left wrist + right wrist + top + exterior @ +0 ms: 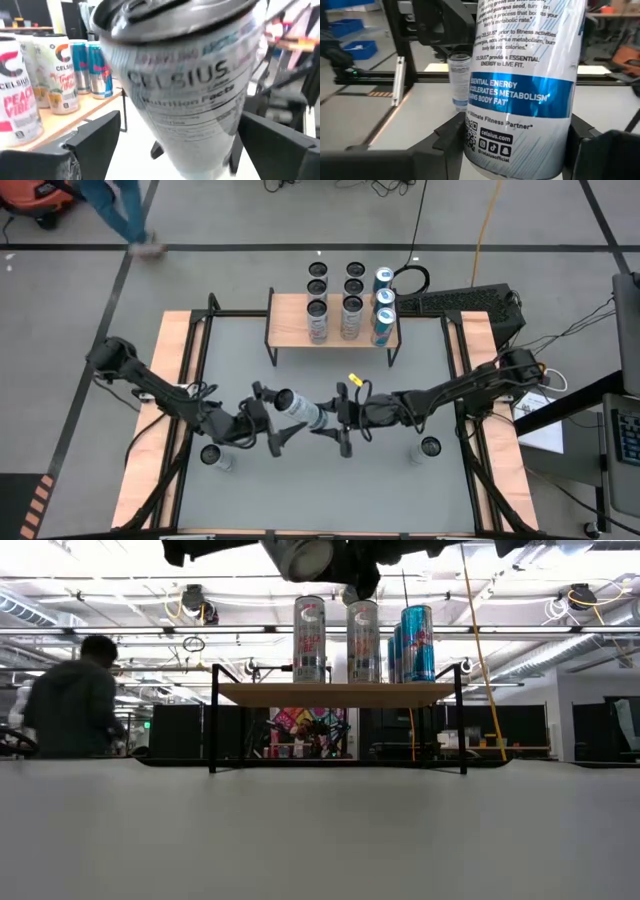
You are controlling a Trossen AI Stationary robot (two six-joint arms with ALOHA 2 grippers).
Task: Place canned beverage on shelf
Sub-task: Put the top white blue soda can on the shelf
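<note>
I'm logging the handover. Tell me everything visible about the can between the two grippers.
The can is a slim silver Celsius can with a blue band and printed text, apparently metal. It lies tilted in the air above the table's middle, in front of the shelf. The right gripper is shut on it; the left gripper stands open around it.

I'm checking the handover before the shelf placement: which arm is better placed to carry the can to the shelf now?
Right. The right end effector is shut on the can, while the left end effector stands open around it. The shelf lies ahead.
</note>
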